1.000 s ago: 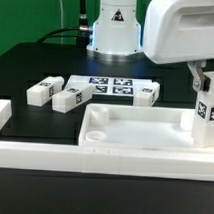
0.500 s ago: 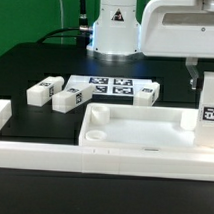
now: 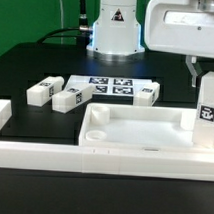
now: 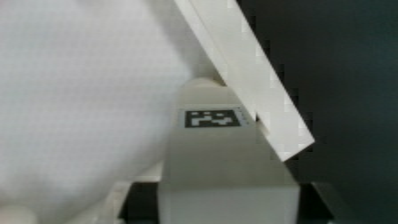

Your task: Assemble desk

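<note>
The desk panel (image 3: 135,117), a white tray-like piece with a raised rim, lies at the front of the table, with a round socket (image 3: 95,138) showing at its near corner on the exterior view's left. My gripper (image 3: 208,84) is shut on one white leg (image 3: 208,117), held upright over the panel's corner on the exterior view's right. Whether its lower end sits in a socket is hidden. In the wrist view the tagged leg (image 4: 222,150) stands between my dark fingers (image 4: 150,200), my gripper (image 4: 228,205) closed on it, beside the panel's rim (image 4: 249,70).
Three loose tagged legs (image 3: 43,91) (image 3: 67,97) (image 3: 146,92) lie around the marker board (image 3: 106,85) behind the panel. A long white border bar (image 3: 53,153) runs along the front, with a shorter one (image 3: 1,116) on the exterior view's left. The arm's base (image 3: 115,30) stands at the back.
The gripper and the leg it holds have turned in place. Everything on the table has stayed put.
</note>
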{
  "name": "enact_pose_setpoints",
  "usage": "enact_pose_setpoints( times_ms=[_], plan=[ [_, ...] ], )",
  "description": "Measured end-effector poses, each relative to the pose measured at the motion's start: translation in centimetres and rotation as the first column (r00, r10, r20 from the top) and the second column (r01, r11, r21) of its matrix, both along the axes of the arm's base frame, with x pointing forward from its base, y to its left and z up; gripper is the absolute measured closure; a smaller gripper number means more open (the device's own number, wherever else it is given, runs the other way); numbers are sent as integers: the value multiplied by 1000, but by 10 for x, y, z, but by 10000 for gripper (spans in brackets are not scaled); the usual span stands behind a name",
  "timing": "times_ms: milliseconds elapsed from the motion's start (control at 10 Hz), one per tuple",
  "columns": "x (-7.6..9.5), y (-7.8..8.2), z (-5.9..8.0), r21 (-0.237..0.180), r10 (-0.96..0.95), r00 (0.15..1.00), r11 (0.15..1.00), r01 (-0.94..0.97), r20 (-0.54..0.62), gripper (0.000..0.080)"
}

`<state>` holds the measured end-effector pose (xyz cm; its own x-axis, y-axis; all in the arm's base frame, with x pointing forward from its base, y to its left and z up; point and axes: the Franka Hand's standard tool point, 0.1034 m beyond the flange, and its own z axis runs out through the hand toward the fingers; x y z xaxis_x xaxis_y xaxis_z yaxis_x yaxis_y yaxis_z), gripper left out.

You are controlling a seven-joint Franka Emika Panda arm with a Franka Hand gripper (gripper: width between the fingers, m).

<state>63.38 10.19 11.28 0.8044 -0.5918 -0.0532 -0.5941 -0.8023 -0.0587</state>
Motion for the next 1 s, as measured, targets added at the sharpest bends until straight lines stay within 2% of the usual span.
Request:
enact_pose_setpoints(
  times_ms=[100,300,700,900,1000],
  plan=[
    [0,0,0,0,26,1000,1000,-26,2,509],
    [0,1,0,0,121,993,993,-121,10,191],
    [0,1,1,-5,411,911,911,-412,32,153],
    [0,1,1,-14,560,827,828,-560,42,151],
    [0,1,1,-24,661,749,750,-660,47,151]
  ],
)
